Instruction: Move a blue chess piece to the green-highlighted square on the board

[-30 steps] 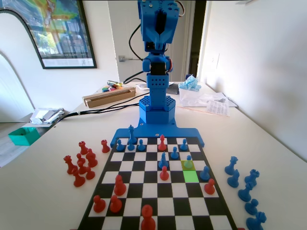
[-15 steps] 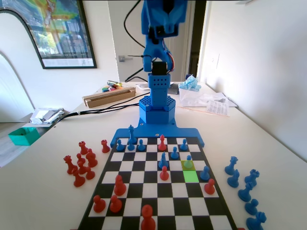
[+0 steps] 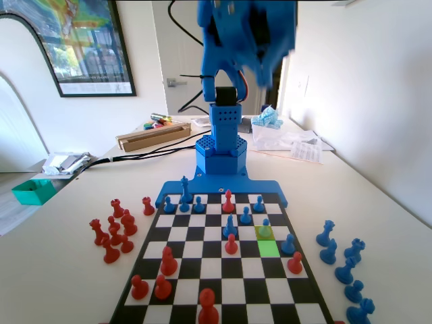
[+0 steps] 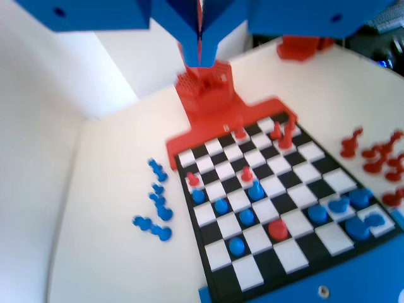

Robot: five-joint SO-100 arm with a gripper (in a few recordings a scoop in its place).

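Gripper (image 4: 200, 53) jaws together, empty, high above board (image 3: 202, 297). Ball-headed pawn (image 3: 265, 227) beside flat green square (image 3: 268, 248).

blue arm standing at the far end in the fixed view, reared up high over its base, upper part a motion-blurred smear, gripper (image 4: 200, 53) hanging from the top edge of the wrist view, jaws pressed together to a point, holding nothing
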